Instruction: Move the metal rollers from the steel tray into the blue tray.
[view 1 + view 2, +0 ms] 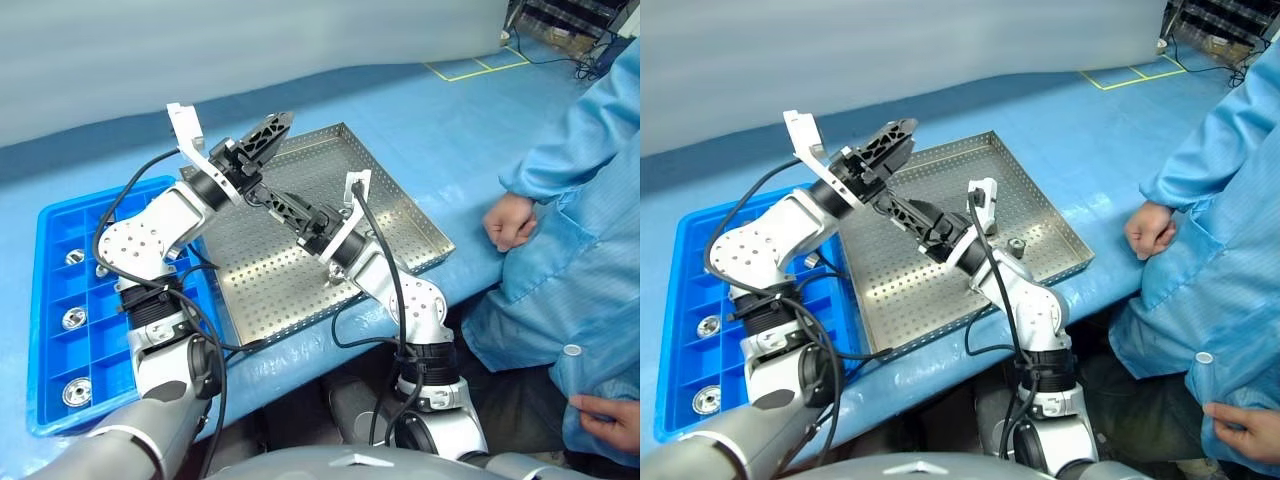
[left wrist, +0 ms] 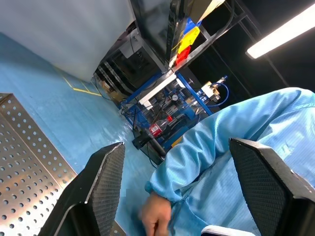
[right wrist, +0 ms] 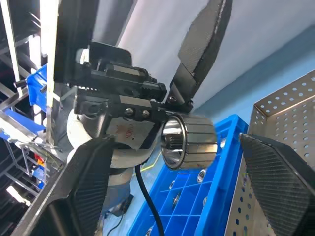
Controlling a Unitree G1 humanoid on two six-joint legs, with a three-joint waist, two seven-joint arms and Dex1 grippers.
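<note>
The steel tray (image 1: 400,215) lies mid-table with at least two metal rollers (image 1: 1017,245) on its perforated floor near the right rim. To its left, the blue tray (image 1: 50,250) holds rollers (image 1: 74,318) in separate compartments. Both grippers hang above the steel tray's left part. My left gripper (image 1: 275,128) points up and away, open, with nothing between its pads (image 2: 106,187). My right gripper (image 1: 268,196) reaches in just under it, open. Another roller (image 3: 192,142) floats between the right fingers, touching neither and close to the left gripper's base. I cannot tell what carries it.
A person in a light blue coat stands at the table's right edge, one hand (image 1: 510,222) resting on the blue table top close to the steel tray's right corner. Black cables loop off both forearms over the trays' near edges.
</note>
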